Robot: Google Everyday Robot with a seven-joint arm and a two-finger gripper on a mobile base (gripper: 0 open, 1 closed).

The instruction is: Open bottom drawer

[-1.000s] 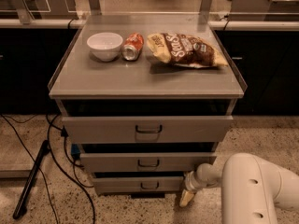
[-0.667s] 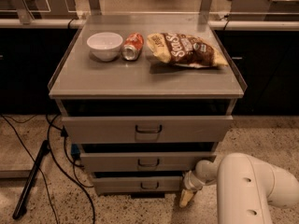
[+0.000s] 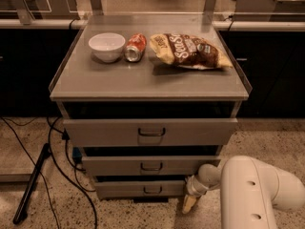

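Note:
A grey metal cabinet has three drawer fronts. The bottom drawer [image 3: 139, 188] is the narrowest, lowest front, with a small dark U-shaped handle [image 3: 152, 190] at its centre. It sits slightly out from the cabinet. My white arm [image 3: 257, 190] comes in from the lower right. My gripper [image 3: 189, 202] hangs just right of the bottom drawer's right end, near the floor, pointing down. It is well right of the handle and holds nothing that I can see.
The top drawer [image 3: 150, 131] and middle drawer [image 3: 150, 165] also stand slightly out. On the cabinet top lie a white bowl [image 3: 106, 46], a red can [image 3: 135, 47] and a chip bag [image 3: 190, 51]. Black cables [image 3: 57, 161] and a dark pole [image 3: 31, 185] are on the floor at the left.
My arm has shifted slightly left, and the gripper stays by the bottom drawer's right end. The drawers have not visibly moved.

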